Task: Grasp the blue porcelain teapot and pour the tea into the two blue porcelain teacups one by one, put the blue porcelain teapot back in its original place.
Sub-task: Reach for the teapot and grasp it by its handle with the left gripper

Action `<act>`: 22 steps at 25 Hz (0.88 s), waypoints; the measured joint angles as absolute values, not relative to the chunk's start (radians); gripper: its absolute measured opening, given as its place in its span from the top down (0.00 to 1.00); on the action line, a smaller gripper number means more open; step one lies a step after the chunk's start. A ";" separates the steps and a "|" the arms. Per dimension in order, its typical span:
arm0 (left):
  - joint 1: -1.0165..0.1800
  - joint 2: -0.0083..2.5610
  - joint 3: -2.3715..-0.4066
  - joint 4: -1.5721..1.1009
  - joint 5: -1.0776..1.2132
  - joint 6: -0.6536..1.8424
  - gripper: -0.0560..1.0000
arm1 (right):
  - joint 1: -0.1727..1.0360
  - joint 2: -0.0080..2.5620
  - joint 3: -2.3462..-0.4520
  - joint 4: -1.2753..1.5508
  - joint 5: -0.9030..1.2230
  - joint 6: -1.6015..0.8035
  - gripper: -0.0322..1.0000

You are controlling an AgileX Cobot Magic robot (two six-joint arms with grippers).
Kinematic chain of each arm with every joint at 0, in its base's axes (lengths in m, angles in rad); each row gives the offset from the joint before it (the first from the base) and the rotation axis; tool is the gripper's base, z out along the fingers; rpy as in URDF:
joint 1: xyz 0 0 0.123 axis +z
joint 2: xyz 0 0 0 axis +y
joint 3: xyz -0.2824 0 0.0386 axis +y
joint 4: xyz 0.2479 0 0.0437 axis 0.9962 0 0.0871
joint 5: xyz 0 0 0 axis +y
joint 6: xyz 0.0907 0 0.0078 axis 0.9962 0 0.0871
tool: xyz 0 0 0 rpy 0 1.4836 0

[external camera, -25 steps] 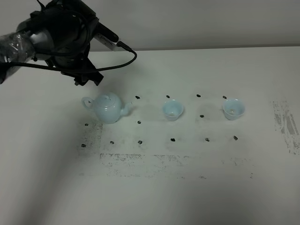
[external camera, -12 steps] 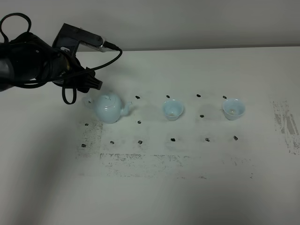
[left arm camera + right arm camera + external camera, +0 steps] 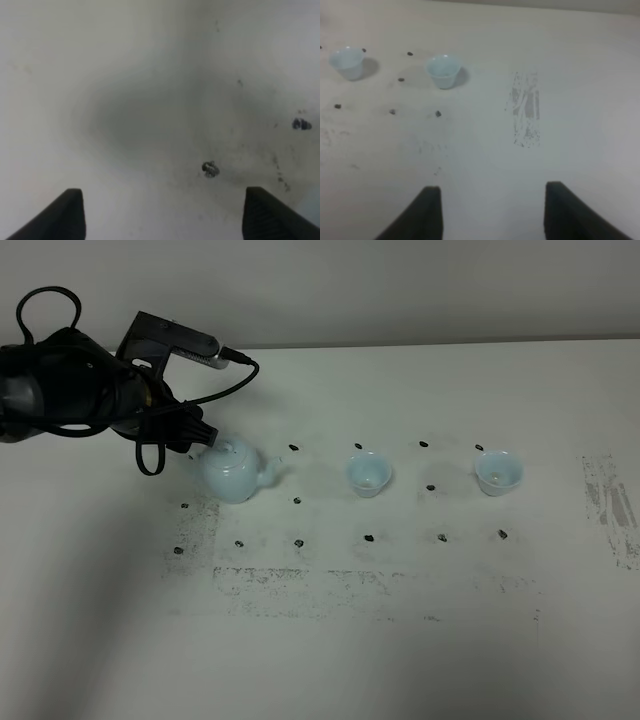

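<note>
Now, starting at the left fingers [image 3: 70,215]: they stand spread wide. In the left wrist view only bare tabletop [image 3: 150,75] and a dark mark [image 3: 210,169] lie between them, so we judge that they pinch nothing yet. The right fingers [image 3: 427,215] also stand apart over bare tabletop with nothing held, and that arm does not show in the high view.

Moving outward, the left arm [image 3: 80,400] fills the upper left of the high frame. Its front end sits right against the handle side of the blue porcelain teapot [image 3: 232,472], which stands left of centre with its spout pointing right.

What has changed is the arm. A second ago it hung above and behind the teapot, then it turned almost in place. It has now come in low, so its dark front covers the loop handle we could see before. The teapot itself has not shifted. Neither have the middle teacup [image 3: 368,473] and the right teacup [image 3: 497,471], which stand in a row to its right, well apart from each other. We see no tea in either cup from here.

For the task, we read this as the approach to the handle being nearly finished, with the grasp, both pours and the return all still to do. We cannot tell whether the handle already lies between the left fingers, since the wrist view shows no teapot
</note>
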State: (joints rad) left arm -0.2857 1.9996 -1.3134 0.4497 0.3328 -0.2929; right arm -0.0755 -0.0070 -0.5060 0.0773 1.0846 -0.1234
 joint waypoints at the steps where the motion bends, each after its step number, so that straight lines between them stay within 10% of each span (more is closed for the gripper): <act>1: -0.286 2.000 -1.313 0.450 0.336 -0.292 0.36 | -0.076 -0.007 -0.506 0.077 1.085 -0.123 0.50; 22: -0.303 2.000 -1.313 0.425 0.515 -0.288 0.36 | -0.076 -0.007 -0.506 0.077 1.085 -0.123 0.50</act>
